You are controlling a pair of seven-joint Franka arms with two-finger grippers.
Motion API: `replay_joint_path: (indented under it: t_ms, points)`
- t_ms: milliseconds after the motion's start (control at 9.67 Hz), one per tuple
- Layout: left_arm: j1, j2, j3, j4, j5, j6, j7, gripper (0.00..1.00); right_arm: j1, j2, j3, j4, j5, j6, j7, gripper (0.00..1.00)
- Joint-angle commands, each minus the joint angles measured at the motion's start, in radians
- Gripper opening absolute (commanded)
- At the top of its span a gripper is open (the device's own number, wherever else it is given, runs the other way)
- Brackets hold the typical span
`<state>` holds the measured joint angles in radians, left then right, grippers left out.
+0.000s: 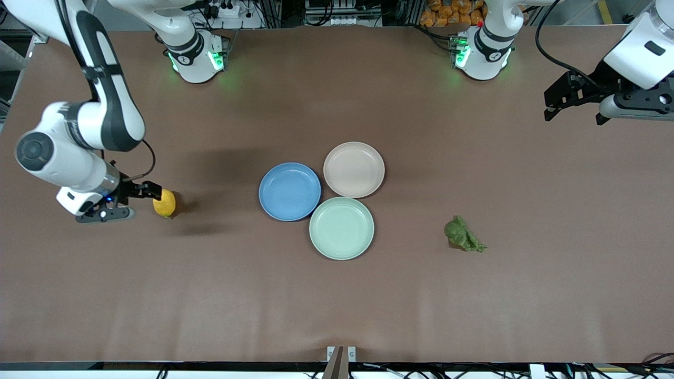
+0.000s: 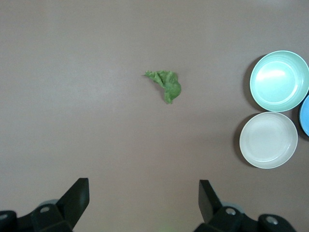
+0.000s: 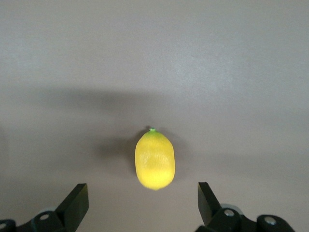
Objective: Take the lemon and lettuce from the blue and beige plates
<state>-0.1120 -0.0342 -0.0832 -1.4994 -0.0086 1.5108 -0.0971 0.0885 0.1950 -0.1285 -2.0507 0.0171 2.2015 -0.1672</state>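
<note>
A: Where are the lemon and lettuce?

B: Both on the table, off the blue plate and beige plate.

A: The grippers?

B: Right gripper spread wide, raised well above the lemon; left gripper wide, holding nothing, over its table end.

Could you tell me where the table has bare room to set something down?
Bare table lies between the lemon and blue plate, and between the green plate and lettuce. The three plates, beige plate included, crowd the middle, touching.
</note>
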Motion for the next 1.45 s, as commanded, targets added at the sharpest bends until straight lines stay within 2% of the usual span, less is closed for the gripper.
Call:
replay_joint_path:
  t_ms: [0,310,621,1034,1345]
  points:
    - [0.008,-0.003,0.003,-0.001,-0.017,-0.003,0.027,1.00,-0.038,-0.090,0.027,-0.017,0.001,-0.060,0.008,1.00]
    - [0.008,-0.003,0.003,-0.002,-0.017,-0.003,0.027,1.00,-0.084,-0.126,0.085,0.090,-0.003,-0.268,0.070,1.00]
    - [0.008,-0.004,0.003,-0.002,-0.017,-0.004,0.022,1.00,-0.085,-0.163,0.105,0.153,-0.009,-0.343,0.090,1.00]
    - [0.008,-0.004,0.003,-0.002,-0.017,-0.003,0.022,1.00,-0.084,-0.143,0.109,0.360,-0.016,-0.550,0.090,1.00]
    - [0.008,-0.004,0.003,-0.002,-0.017,-0.004,0.025,1.00,-0.082,-0.138,0.105,0.467,-0.034,-0.629,0.087,1.00]
